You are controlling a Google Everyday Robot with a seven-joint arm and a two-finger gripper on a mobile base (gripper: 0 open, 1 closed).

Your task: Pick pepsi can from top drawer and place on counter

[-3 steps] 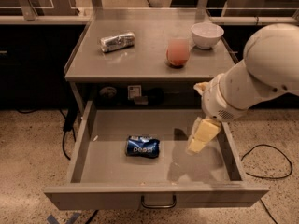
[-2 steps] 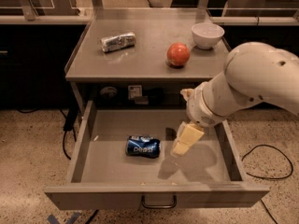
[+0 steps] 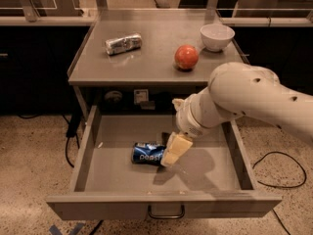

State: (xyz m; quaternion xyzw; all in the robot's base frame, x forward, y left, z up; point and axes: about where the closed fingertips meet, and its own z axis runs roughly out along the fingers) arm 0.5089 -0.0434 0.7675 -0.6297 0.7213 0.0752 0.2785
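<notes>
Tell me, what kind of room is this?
Probably a robot test lab: a grey metal cart on speckled hard floor, loose black cables, a glass-panelled ledge behind. The gripper hangs in the open grey drawer beside the blue pepsi can.

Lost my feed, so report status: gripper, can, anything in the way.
Gripper inside drawer, right beside pepsi can. Can on its side on drawer floor, not lifted. Nothing seen blocking it.

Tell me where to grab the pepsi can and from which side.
Grip the pepsi can across its blue barrel at mid-length, coming down from above. It lies on its side on the floor of the top drawer, ends facing the tall side walls, which would likely hinder a sideways approach. The gripper hangs at its right end.
</notes>
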